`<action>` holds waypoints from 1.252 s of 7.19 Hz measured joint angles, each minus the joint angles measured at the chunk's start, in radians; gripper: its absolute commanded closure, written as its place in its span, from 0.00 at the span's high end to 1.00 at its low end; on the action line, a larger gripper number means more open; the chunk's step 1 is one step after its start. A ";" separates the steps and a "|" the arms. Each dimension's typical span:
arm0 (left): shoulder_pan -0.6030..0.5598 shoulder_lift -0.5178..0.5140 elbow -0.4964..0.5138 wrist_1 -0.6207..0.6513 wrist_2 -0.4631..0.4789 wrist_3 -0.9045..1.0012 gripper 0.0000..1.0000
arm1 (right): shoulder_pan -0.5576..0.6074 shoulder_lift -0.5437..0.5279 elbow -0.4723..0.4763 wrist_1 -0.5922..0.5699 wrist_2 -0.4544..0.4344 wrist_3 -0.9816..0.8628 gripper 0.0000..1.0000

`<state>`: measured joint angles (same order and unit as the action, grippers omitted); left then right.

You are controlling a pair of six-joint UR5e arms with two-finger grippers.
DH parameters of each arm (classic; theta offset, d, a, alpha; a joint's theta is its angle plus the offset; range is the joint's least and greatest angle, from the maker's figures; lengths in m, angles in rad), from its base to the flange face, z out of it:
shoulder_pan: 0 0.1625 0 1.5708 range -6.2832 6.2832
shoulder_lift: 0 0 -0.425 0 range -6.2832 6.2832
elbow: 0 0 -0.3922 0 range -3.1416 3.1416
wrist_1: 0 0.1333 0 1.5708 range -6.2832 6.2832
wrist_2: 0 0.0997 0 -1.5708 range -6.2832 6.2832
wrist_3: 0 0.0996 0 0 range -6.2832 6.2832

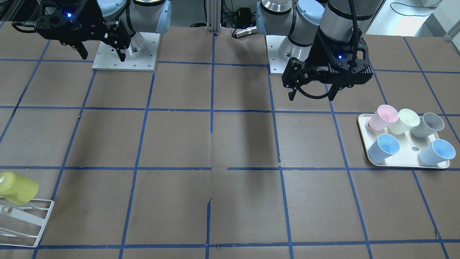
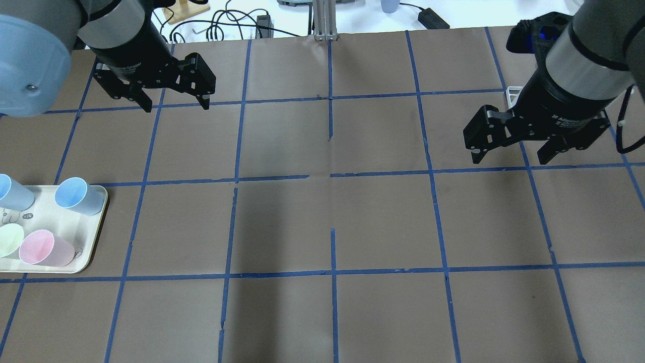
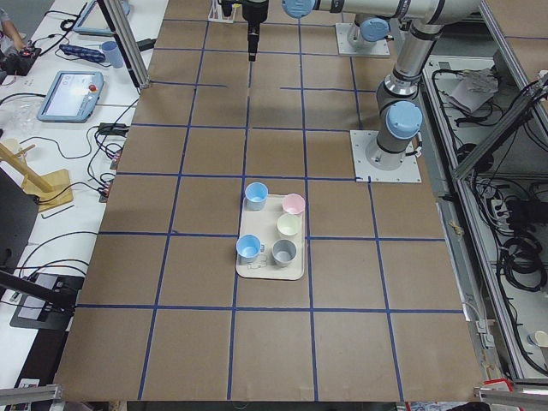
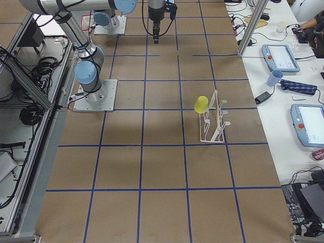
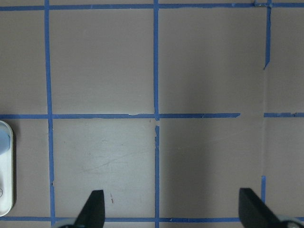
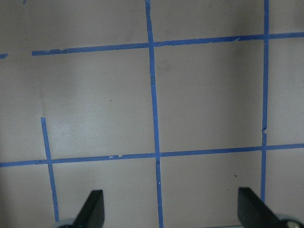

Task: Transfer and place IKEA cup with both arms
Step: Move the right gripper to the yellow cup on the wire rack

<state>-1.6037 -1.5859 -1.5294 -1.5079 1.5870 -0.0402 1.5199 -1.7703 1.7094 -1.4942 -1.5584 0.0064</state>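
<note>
**Yellow cup on its rack, both tools open and empty**

Closest to the front-facing camera, at the tabletop's near corner on the robot's right, the IKEA cup (image 1: 18, 187) rests tipped over at the top of a white wire rack (image 1: 45, 223). It appears to hang on one of the pegs, though the contact itself is too small to make out. Nothing is touching it.

The right tool (image 2: 509, 156) hangs above the tabletop (image 2: 332, 217) with its fingers spread wide and nothing between them. Its wrist view shows only brown paper and blue tape lines between the two tips. The left tool (image 2: 176, 103) is likewise apart and empty, and hangs high near its own base. Far over on the robot's left sits a cream tray (image 1: 406, 154) with pink, pale yellow, grey and two light blue cups standing on it. It is well apart from the rack.

This looks like the very start: no grasp, the right arm only just starting to move. Since the cup lies on the right arm's side, the pick most likely falls to that arm. It would travel out to the rack, line its fingers across the tilted cup wall, and lift the cup clear of the peg without dragging the rack. A handover near mid-tabletop would follow, with the left arm setting the cup down, probably in the gap between the two blue cups.
</note>
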 measured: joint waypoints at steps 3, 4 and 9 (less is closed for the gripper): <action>0.000 0.003 -0.003 -0.001 -0.001 0.000 1.00 | -0.050 0.119 -0.074 -0.031 -0.006 -0.048 1.00; 0.000 0.002 -0.002 -0.001 -0.001 -0.001 1.00 | -0.091 0.168 -0.112 -0.050 -0.006 -0.091 1.00; -0.001 0.005 0.002 -0.001 -0.005 -0.001 1.00 | -0.295 0.347 -0.146 -0.257 -0.013 -0.422 1.00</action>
<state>-1.6050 -1.5807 -1.5274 -1.5091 1.5816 -0.0414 1.2246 -1.4230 1.5636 -1.7510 -1.5710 -0.4156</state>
